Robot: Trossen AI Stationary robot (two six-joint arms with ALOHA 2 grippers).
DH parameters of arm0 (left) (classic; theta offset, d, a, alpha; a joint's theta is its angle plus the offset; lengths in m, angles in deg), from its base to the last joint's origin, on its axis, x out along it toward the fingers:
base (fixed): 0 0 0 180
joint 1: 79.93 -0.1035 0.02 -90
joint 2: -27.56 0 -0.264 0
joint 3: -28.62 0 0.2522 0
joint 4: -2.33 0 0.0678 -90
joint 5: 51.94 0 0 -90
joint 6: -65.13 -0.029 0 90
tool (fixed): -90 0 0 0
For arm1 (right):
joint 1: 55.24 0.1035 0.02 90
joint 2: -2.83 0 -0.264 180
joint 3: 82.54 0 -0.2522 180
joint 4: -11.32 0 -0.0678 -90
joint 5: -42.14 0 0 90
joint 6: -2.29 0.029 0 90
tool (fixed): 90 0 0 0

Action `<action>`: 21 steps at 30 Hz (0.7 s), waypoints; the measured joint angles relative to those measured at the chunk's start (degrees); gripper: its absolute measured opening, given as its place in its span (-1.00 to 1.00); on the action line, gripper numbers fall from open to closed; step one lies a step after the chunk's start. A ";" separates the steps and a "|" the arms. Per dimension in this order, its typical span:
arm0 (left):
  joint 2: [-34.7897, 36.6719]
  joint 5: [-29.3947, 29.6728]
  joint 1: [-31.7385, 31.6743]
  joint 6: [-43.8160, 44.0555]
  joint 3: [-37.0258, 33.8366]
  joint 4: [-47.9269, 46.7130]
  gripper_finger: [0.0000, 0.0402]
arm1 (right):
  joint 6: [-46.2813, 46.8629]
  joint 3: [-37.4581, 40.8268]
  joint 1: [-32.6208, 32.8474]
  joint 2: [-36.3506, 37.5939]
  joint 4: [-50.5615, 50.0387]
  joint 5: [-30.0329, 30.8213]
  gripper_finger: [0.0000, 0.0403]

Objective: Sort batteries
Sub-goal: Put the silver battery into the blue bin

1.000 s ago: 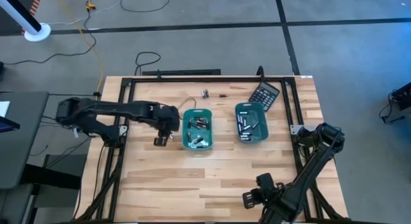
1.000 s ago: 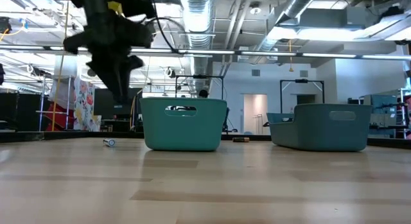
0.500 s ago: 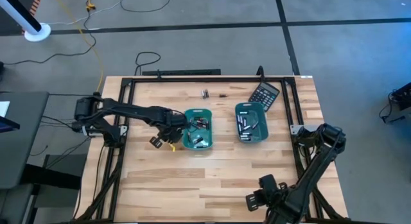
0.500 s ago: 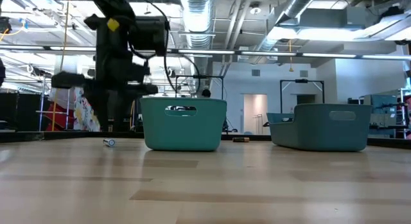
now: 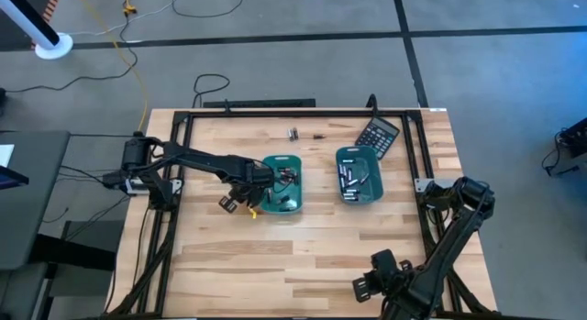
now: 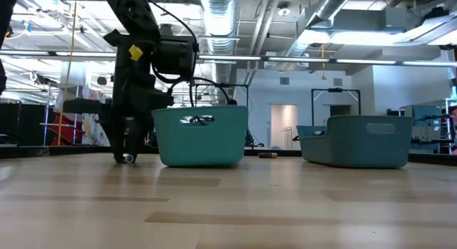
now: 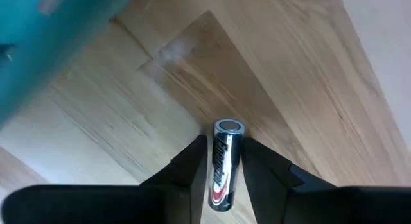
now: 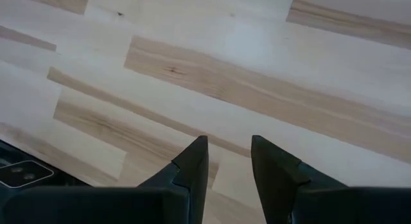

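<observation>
The left gripper is closed on a single battery, which is held lengthwise between the two fingers with its silvery end cap pointing away from the wrist. In the high view this gripper is positioned low over the wooden table, just beside the left edge of the left teal tray. In the low view the gripper is seen reaching down almost to the table surface next to that tray; whether the battery tip touches the wood cannot be determined from these views.

Further batteries are contained in the left tray, and more are contained in the right teal tray. Three small items, probably batteries, are located on the table beyond the trays. A black calculator is placed at the far corner of the right tray.

The right gripper is parked over bare wood at the near right of the table. Its fingers are set a narrow gap apart and nothing is held between them.
</observation>
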 joint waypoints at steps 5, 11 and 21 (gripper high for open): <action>-0.06 -0.07 0.15 3.69 -0.07 -0.89 -0.79 | 0.00 0.00 0.53 0.00 0.03 -0.02 -0.34; 2.85 -0.17 0.40 7.14 -0.38 -0.35 -0.82 | 0.01 -0.02 1.17 0.00 0.02 -0.03 -0.34; 13.64 -0.48 0.47 10.30 -0.44 -0.77 -0.82 | 0.02 -0.04 1.08 -0.02 -0.10 -0.03 -0.34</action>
